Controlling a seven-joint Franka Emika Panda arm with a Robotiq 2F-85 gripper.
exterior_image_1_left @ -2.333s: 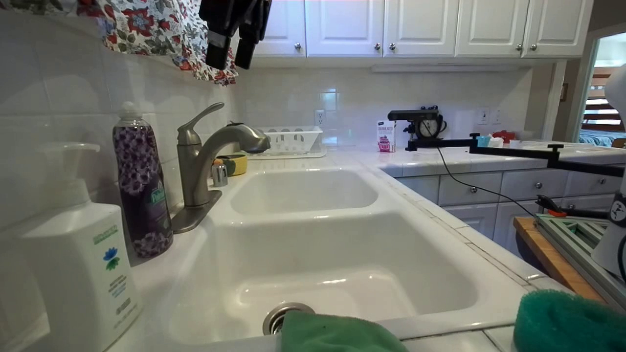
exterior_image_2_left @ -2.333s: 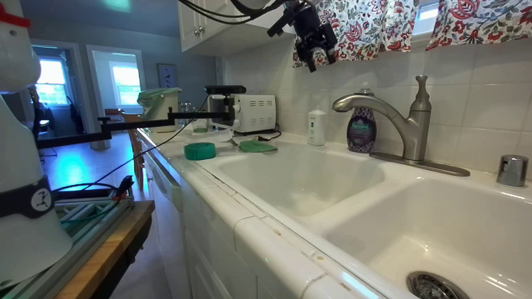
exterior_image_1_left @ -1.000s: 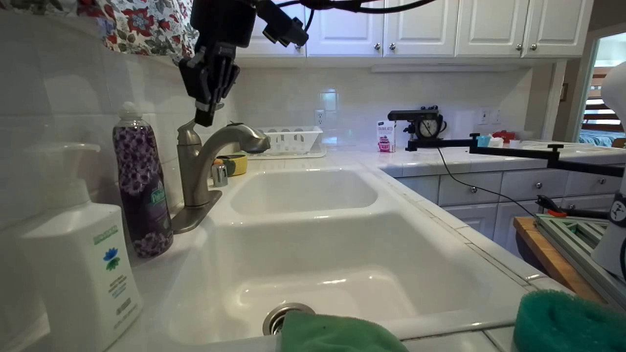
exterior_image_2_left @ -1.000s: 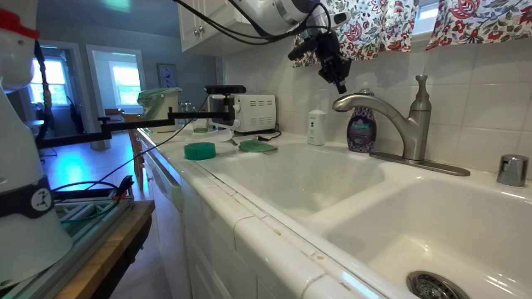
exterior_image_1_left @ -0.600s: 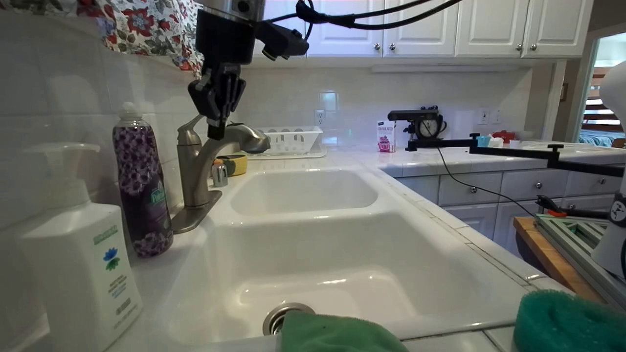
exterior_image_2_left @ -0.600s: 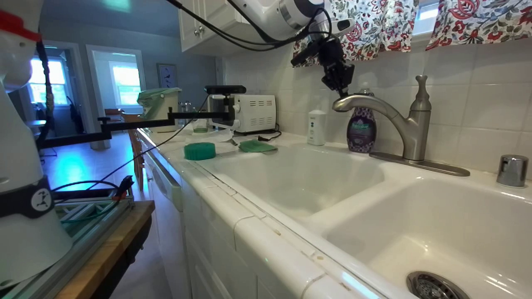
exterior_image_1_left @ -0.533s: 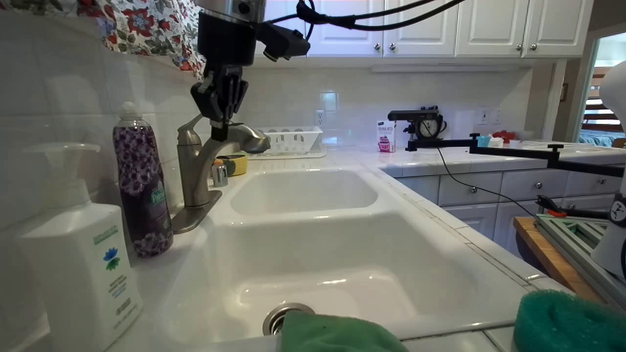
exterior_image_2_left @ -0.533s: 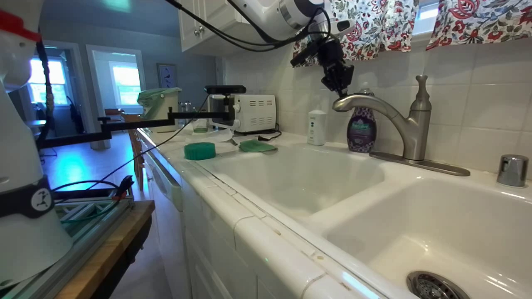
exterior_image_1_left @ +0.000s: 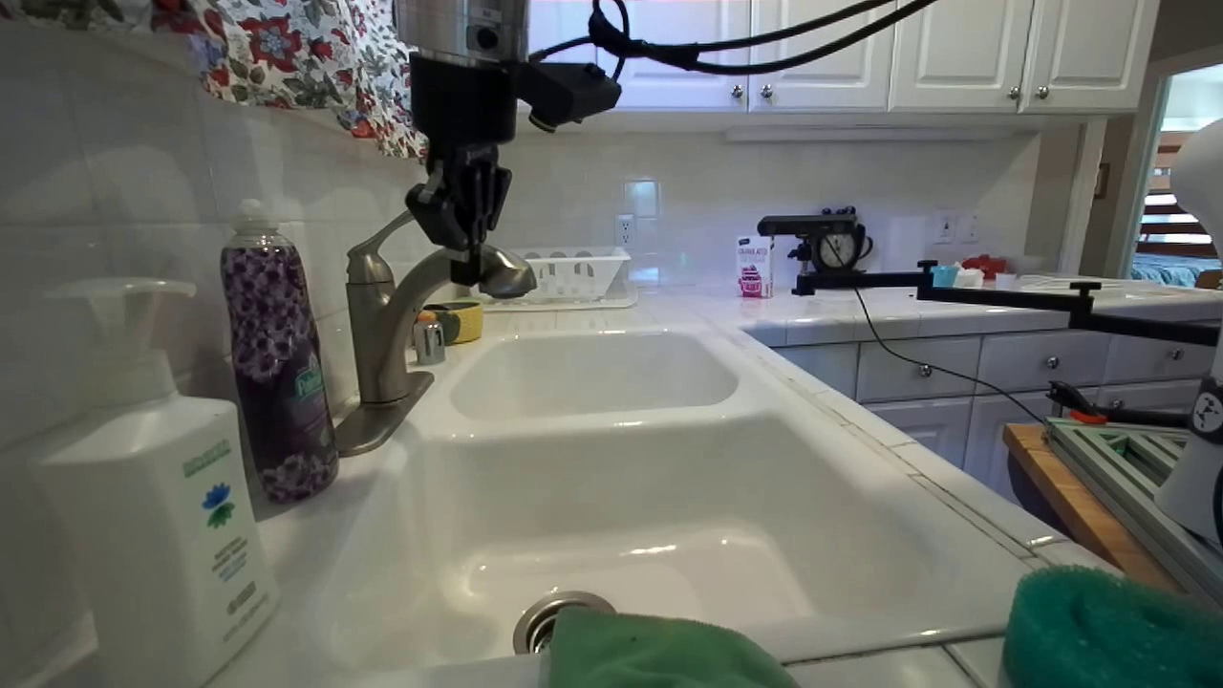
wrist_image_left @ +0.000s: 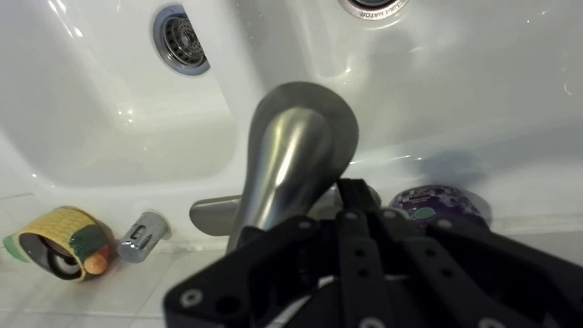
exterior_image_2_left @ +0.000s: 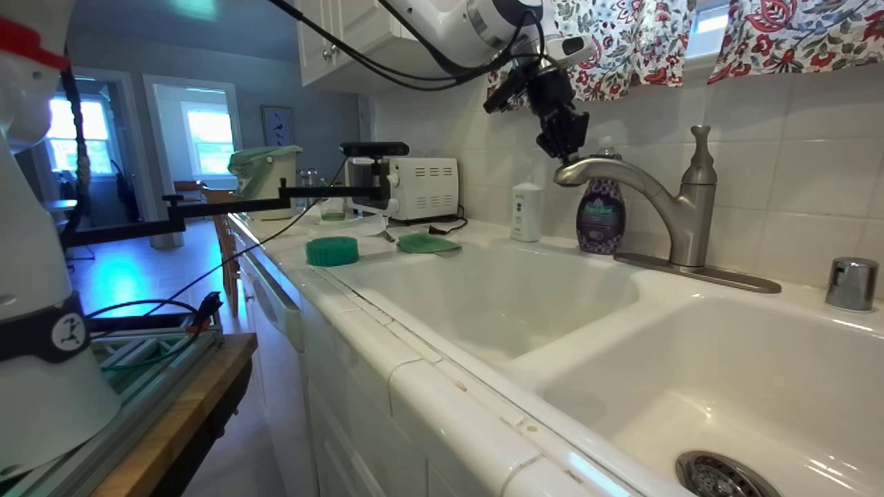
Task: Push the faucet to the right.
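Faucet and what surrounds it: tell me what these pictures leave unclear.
Handle: end hidden behind the gripper in an exterior view.
Tips of the gripper: hidden behind the faucet in an exterior view; contact unclear there.
Drain: partly hidden by the green cloth in an exterior view.
Purple bottle: partly hidden by the gripper in the wrist view.
Green sponge: cut off by an exterior view's edge.

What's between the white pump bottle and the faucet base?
Just the purple patterned bottle: it stands between the white pump bottle and the base of the faucet. Shows in both exterior views.
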